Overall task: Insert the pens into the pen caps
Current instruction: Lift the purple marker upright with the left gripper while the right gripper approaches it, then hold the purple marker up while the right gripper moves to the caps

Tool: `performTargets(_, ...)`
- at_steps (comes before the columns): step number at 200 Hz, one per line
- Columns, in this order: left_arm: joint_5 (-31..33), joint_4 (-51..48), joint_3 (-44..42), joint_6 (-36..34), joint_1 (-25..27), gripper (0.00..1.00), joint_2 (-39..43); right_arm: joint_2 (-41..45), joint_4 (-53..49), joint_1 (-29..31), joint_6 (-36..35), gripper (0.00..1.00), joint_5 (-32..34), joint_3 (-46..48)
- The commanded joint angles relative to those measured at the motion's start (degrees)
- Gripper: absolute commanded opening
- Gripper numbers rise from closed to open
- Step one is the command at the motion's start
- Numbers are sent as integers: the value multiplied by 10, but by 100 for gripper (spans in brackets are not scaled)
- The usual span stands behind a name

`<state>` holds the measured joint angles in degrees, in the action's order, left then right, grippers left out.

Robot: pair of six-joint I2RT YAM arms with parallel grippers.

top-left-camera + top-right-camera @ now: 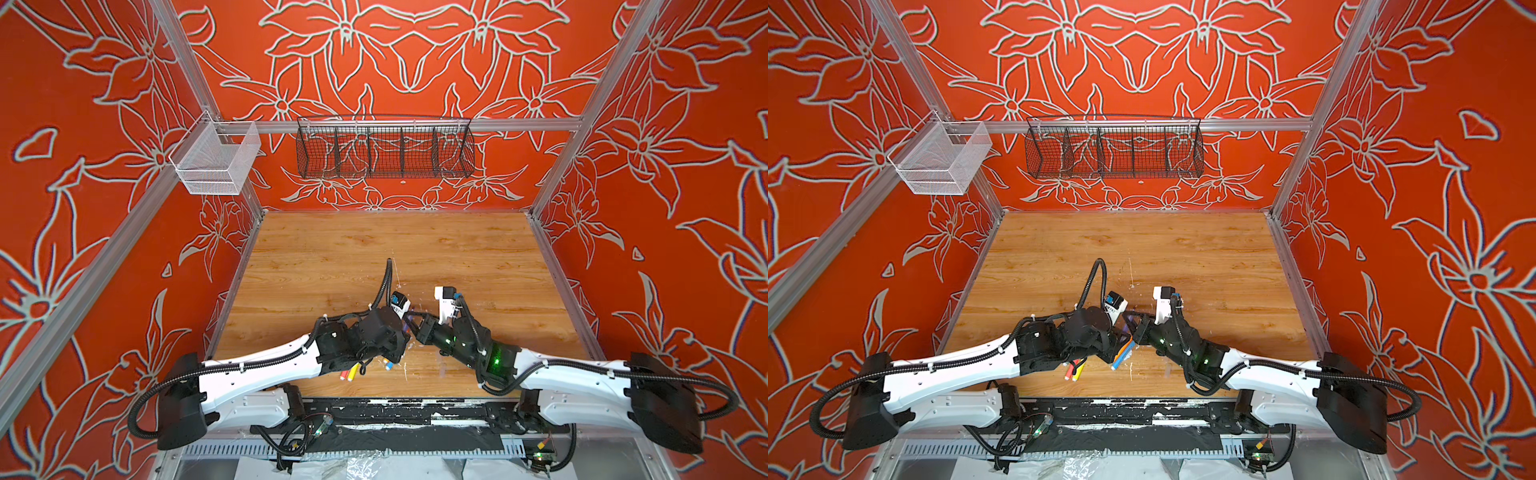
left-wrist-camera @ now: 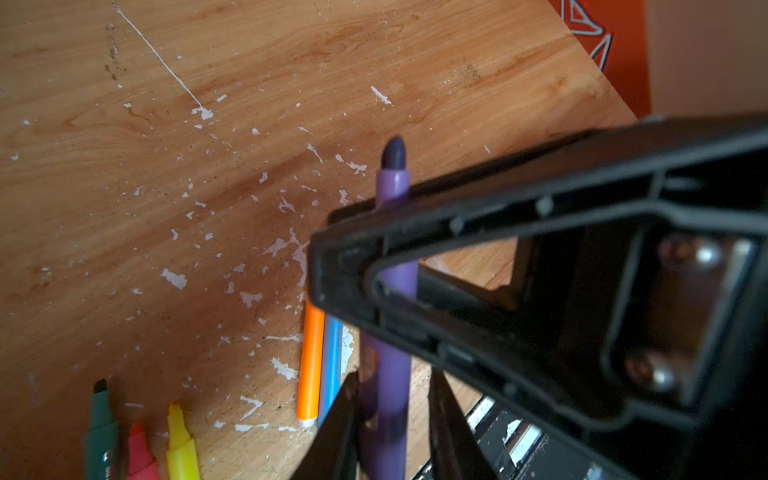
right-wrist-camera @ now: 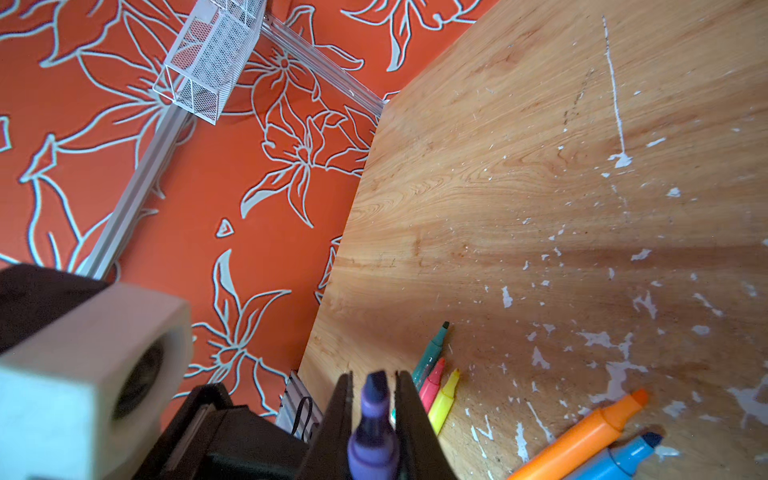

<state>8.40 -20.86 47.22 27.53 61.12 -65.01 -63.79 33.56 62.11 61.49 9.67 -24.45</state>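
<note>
A purple pen is held off the wooden table between both grippers, which meet near the front middle in both top views. My right gripper is shut on the purple pen just behind its tip. My left gripper stands round the barrel, slightly open: one finger touches the pen and a gap shows at the other. On the table lie the green, pink-red and yellow pens side by side, with the orange and blue pens next to them. The pen caps are out of view.
White paint flecks are scattered over the table near the pens. A white mesh basket and a black wire basket hang on the rails above the back. The table's front edge lies just in front of the loose pens.
</note>
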Motion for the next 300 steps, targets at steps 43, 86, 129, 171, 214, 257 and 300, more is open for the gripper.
performTargets(43,18,48,-23,-13,-5,24,8,-10,73,19,48,2,52,34)
performTargets(86,14,60,-32,-15,-5,22,5,-25,99,21,62,1,53,37)
performTargets(129,14,67,-38,-15,-5,21,3,-40,115,24,69,1,54,35)
performTargets(171,20,66,-42,-16,-6,7,10,-40,119,26,76,4,67,43)
performTargets(214,55,1,-6,30,-22,0,16,24,-16,25,15,78,81,14)
performTargets(257,59,-131,77,98,-94,0,28,150,-421,25,-87,75,137,-83)
performTargets(300,109,-169,134,85,-158,0,-13,122,-704,53,-116,72,142,-173)
